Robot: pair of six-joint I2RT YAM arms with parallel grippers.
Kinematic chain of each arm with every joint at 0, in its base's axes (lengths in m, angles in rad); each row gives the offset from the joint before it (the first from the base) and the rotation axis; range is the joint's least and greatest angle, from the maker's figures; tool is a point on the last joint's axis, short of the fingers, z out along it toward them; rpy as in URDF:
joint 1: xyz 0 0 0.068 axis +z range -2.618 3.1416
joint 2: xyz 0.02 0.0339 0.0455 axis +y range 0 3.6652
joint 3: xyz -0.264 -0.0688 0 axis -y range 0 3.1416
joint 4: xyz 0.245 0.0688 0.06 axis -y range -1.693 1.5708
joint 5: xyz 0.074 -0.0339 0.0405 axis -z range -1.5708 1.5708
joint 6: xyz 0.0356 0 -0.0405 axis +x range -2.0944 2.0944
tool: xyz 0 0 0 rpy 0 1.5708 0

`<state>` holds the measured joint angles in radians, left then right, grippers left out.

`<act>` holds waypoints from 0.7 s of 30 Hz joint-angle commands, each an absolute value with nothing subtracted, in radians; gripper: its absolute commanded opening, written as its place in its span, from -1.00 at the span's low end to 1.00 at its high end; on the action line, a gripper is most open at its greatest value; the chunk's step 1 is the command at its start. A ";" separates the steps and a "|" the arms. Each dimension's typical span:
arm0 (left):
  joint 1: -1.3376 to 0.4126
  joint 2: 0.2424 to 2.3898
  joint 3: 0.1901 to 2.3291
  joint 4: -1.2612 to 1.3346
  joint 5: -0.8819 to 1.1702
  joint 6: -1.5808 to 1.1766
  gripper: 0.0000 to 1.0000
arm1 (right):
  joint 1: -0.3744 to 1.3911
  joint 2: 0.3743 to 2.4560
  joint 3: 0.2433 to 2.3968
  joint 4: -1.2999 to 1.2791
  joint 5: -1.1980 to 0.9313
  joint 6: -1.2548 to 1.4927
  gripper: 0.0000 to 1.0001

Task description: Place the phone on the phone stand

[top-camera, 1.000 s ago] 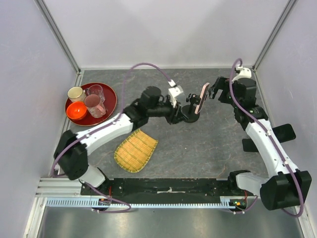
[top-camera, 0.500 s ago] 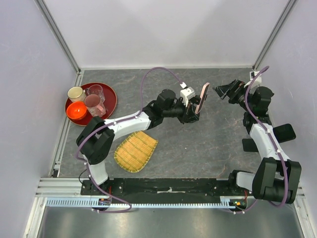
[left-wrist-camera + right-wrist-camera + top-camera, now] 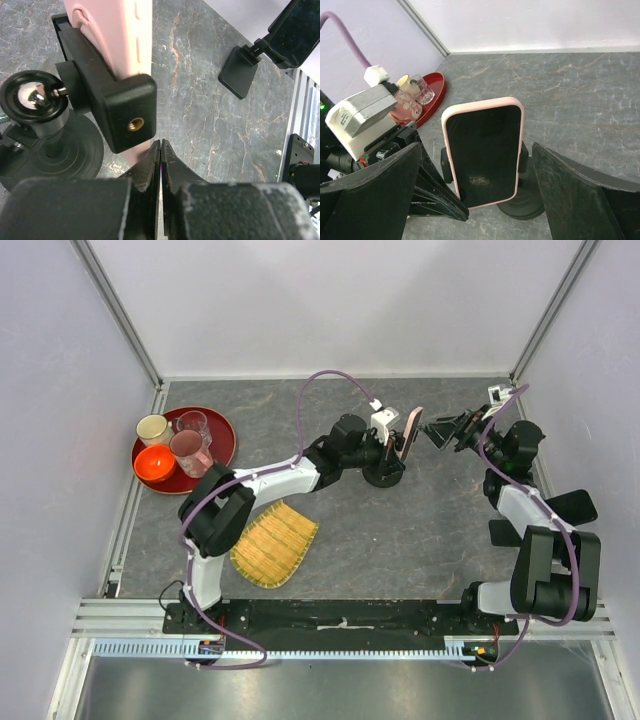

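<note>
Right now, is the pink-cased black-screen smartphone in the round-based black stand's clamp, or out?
In: the clamp of the stand grips both long edges of the upright smartphone.

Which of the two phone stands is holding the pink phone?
The disc-based stand with the upright post; the angular stand at the right carries a black phone.

left arm [image 3: 268, 480]: you're stretched far forward and to the right, wrist out at the middle.
left gripper [image 3: 160, 150]: your fingertips are pressed flat together.
right arm [image 3: 520, 502]: you're reaching forward along the right side, wrist turned left.
right gripper [image 3: 434, 430]: your jaws are spread wide, facing left.
</note>
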<state>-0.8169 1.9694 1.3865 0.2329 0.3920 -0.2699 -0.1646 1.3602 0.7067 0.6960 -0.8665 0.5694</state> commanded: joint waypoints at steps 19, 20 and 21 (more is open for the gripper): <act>-0.758 2.046 1.387 0.287 0.414 -0.282 -0.90 | -0.074 1.555 0.859 0.797 -0.976 0.404 0.96; -0.758 2.045 1.387 0.287 0.416 -0.282 -0.90 | -0.060 1.555 0.859 0.784 -0.954 0.388 0.96; -0.758 2.042 1.387 0.288 0.417 -0.282 -0.90 | -0.055 1.557 0.859 0.773 -0.928 0.376 0.96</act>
<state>-0.7715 2.0201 1.3998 0.2634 0.4145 -0.2707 -0.0906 1.5543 0.8078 0.7765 -0.9630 0.4595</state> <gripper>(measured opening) 0.053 0.982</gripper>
